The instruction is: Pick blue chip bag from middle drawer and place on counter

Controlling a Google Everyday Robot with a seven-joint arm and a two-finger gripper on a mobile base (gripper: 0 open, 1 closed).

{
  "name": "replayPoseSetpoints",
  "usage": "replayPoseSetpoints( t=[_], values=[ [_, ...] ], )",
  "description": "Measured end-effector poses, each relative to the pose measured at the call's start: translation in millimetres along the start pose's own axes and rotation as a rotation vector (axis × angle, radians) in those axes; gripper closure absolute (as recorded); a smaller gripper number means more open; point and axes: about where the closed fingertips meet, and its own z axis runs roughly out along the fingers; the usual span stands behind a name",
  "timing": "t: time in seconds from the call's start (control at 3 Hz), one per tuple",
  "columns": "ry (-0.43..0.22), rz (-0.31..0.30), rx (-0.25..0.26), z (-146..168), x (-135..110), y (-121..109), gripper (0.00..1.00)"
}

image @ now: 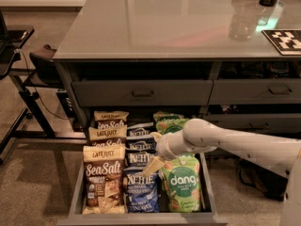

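The middle drawer (pixel 141 218) is pulled open below the counter (pixel 160 18). Several blue chip bags lie in its middle column, one at the front (pixel 141 192) and others behind it (pixel 139 144). My gripper (pixel 151 150) reaches in from the right on a white arm and hangs just over that middle column. It is open, with one tan finger (pixel 151 166) pointing down at a Kettle bag and the other at the bag behind. It holds nothing.
Brown Sea Salt bags (pixel 104 180) fill the drawer's left column and green dang bags (pixel 181 182) the right. Closed drawers with bar handles (pixel 141 93) sit above. A black frame (pixel 28 65) stands at left. A marker tile (pixel 284 40) and a black mesh cup are on the counter.
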Motion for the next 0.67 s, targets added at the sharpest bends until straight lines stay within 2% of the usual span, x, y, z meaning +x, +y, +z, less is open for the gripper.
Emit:
replayPoseSetpoints(
  t=[0.67],
  values=[
    [-0.048,0.056,-0.088,48.8,37.1,27.9,0.00]
  ],
)
